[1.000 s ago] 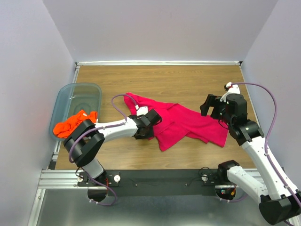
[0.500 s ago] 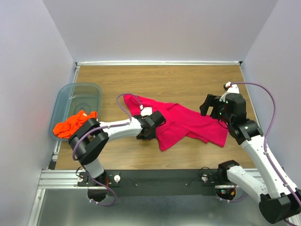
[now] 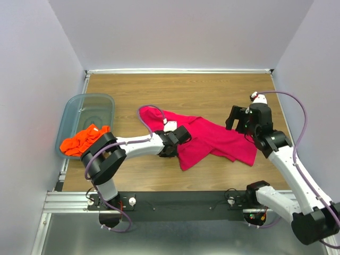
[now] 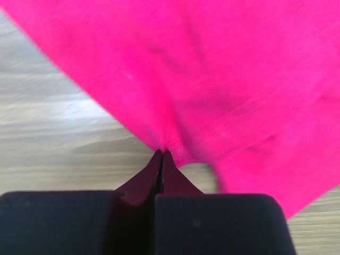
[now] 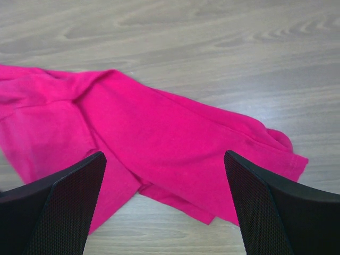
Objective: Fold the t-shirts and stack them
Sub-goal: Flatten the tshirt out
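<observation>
The magenta-pink t-shirt [image 3: 212,135] lies crumpled across the middle of the wooden table. My left gripper [image 3: 180,141] sits low at its left-front edge. In the left wrist view the gripper [image 4: 162,152] is shut, its tips pinching the puckered hem of the pink t-shirt [image 4: 202,64]. My right gripper [image 3: 237,119] hovers open over the shirt's right end. From the right wrist, the wide-apart gripper [image 5: 163,154] frames the pink t-shirt [image 5: 159,133] below without touching it. The orange t-shirt [image 3: 82,139] lies bunched inside the near part of the bin.
A translucent blue-grey plastic bin [image 3: 87,109] stands at the table's left edge. Bare wood [image 3: 202,90] stretches behind the pink shirt to the back wall. White walls close in on both sides.
My left gripper slid a little to the right along the shirt's edge and closed on the hem. The right gripper came down slightly and stayed open.
</observation>
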### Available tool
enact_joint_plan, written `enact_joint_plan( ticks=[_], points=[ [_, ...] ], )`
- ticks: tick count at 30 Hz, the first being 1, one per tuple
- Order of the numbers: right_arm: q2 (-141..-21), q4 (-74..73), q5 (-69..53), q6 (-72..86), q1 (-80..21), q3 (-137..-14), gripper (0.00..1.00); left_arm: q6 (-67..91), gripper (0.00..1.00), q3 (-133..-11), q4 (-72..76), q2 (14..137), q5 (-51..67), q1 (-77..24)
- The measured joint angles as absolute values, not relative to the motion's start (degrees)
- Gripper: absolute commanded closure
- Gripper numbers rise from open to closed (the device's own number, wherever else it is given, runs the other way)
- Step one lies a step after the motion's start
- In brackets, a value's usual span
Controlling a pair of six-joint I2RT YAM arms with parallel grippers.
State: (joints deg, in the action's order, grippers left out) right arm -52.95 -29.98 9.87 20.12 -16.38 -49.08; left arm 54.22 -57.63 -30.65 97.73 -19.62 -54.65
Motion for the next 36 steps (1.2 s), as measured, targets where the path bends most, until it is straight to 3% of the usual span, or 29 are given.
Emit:
enact_joint_plan(
  ticks=[6, 8, 14, 18, 25, 36],
  points=[
    [-60.6, -30.7, 13.3, 22.2, -14.9, -49.1, 0.14, 52.6, 1.00, -57.7, -38.8, 94.3, -22.4, -51.2],
    [-62.4, -31.1, 14.2, 23.9, -12.6, -48.8, 0.27, 51.2, 1.00, -57.8, -40.8, 91.4, -23.5, -48.9],
    [-64.1, -31.4, 15.5, 26.2, -3.4, -46.0, 0.35, 46.1, 1.00, -58.0, -42.1, 79.7, -25.1, -40.9],
    [-64.8, -31.5, 14.9, 27.4, 1.2, -44.0, 0.33, 42.9, 1.00, -58.0, -42.0, 76.4, -25.3, -38.1],
    [-65.7, -30.9, 8.6, 28.7, 10.7, -39.4, 0.12, 39.1, 1.00, -58.0, -40.3, 75.9, -24.9, -37.0],
    [-67.3, -21.2, -2.9, 31.0, 16.6, -31.6, 0.16, 33.6, 1.00, -58.0, -38.4, 75.3, -24.0, -31.2]
  ],
)
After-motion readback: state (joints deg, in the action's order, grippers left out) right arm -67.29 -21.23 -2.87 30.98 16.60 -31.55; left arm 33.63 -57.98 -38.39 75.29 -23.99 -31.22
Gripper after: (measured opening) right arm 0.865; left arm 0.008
